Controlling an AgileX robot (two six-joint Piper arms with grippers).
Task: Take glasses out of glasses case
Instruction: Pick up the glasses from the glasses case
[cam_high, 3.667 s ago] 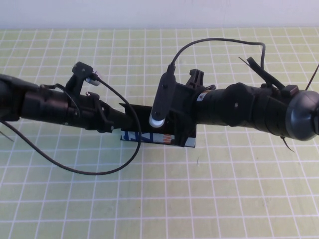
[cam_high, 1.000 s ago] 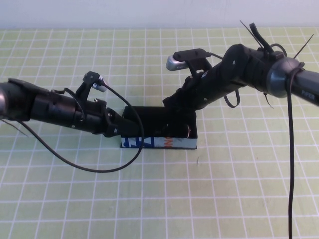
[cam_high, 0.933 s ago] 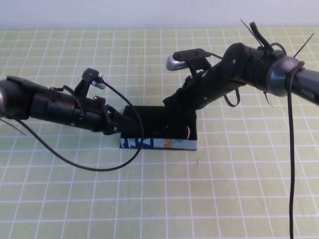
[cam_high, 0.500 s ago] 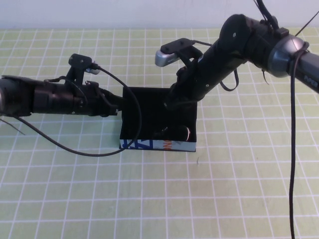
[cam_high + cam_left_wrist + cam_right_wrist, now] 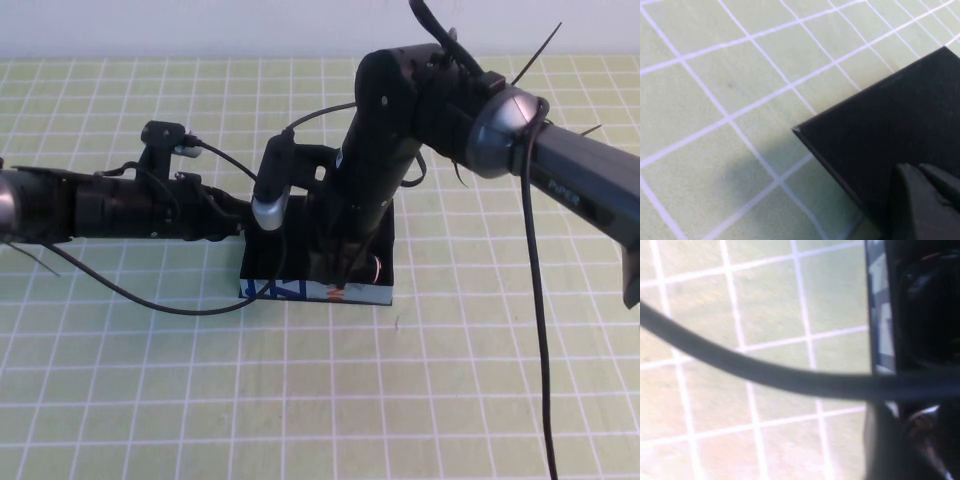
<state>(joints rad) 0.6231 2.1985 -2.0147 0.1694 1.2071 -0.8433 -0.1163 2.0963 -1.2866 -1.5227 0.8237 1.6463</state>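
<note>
Two arms crowd glasses case (image 5: 318,262) at frame centre. Right gripper (image 5: 343,268) plunged inside, over glasses (image 5: 368,268); finger spread unclear. Left gripper (image 5: 243,213) pinches lid's left edge. Open mat (image 5: 420,400) below and right.

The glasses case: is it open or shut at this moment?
Open. The glasses case shows its dark inside; the left gripper is at its lid, and the right gripper reaches inside.

L arm stretched flat, left hand (image 5: 243,215) low – R arm bent steeply down, right hand (image 5: 340,270) low
</note>
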